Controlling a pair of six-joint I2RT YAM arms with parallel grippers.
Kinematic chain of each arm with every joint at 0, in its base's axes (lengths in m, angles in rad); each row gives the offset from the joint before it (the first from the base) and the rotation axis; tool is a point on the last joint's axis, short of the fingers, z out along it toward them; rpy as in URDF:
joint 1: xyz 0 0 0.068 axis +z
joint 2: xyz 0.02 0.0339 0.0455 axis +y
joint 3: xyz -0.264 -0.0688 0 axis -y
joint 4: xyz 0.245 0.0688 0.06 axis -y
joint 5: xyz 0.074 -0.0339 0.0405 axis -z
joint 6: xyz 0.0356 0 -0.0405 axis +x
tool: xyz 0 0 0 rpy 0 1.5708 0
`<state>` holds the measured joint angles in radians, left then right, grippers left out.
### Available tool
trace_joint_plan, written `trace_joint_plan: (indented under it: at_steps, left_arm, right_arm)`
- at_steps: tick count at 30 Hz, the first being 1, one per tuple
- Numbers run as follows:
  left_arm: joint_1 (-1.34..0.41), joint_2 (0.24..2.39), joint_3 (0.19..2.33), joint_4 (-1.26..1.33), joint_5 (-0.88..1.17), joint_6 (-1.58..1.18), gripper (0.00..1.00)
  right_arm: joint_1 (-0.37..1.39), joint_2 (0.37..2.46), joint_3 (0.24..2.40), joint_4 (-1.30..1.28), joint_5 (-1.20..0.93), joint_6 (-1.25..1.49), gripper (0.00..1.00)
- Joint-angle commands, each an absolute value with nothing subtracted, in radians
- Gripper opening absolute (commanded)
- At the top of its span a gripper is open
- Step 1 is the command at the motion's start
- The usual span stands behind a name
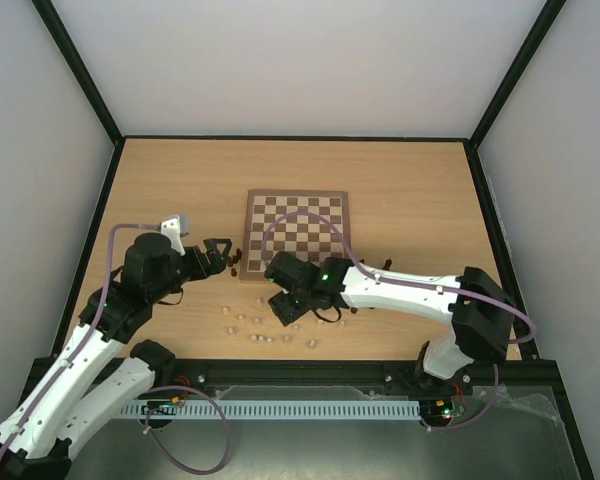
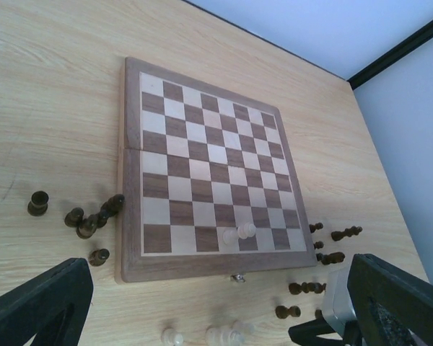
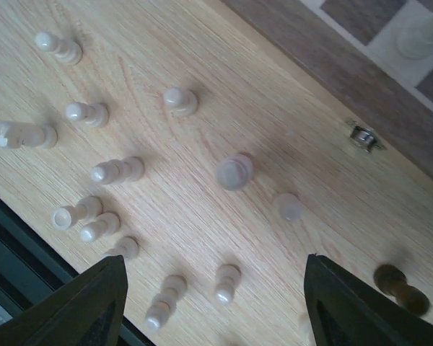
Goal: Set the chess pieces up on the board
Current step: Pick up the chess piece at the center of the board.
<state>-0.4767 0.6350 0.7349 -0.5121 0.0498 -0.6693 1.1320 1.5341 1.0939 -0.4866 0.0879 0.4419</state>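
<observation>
The right gripper (image 3: 213, 303) is held spread and empty over the pale chess pieces (image 3: 117, 171) strewn just off the board (image 2: 202, 151), presumably so one can be picked. The left gripper (image 2: 224, 306) is likewise parted and empty near the dark pieces (image 2: 86, 225); only one pale piece is seated on a square.

Lab test cell, white walls (image 1: 310, 60), black frame (image 1: 80, 70)

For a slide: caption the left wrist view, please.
Open left gripper overlooks the board, one pale piece on it, dark pieces scattered beside.
</observation>
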Motion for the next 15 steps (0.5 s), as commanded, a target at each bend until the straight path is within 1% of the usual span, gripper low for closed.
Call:
trace_joint_plan:
  at_steps: [1, 4, 8, 13, 15]
  left_arm:
    - [-0.471, 0.618, 0.691, -0.473, 0.091, -0.696, 1.0]
    - [-0.471, 0.625, 0.704, -0.49, 0.088, -0.694, 1.0]
    - [-0.471, 0.612, 0.723, -0.52, 0.054, -0.69, 1.0]
    - [-0.471, 0.601, 0.737, -0.541, 0.008, -0.692, 0.99]
    - [-0.471, 0.599, 0.734, -0.542, 0.008, -0.694, 0.99]
  right_arm:
    - [1.147, 1.578, 1.134, -0.442, 0.118, 0.472, 0.66]
    - [1.149, 1.628, 1.163, -0.466, 0.145, 0.47, 0.6]
    - [1.149, 1.687, 1.194, -0.495, 0.165, 0.454, 0.58]
    - [1.149, 1.74, 1.231, -0.511, 0.157, 0.434, 0.49]
    - [1.148, 1.751, 1.24, -0.515, 0.161, 0.434, 0.48]
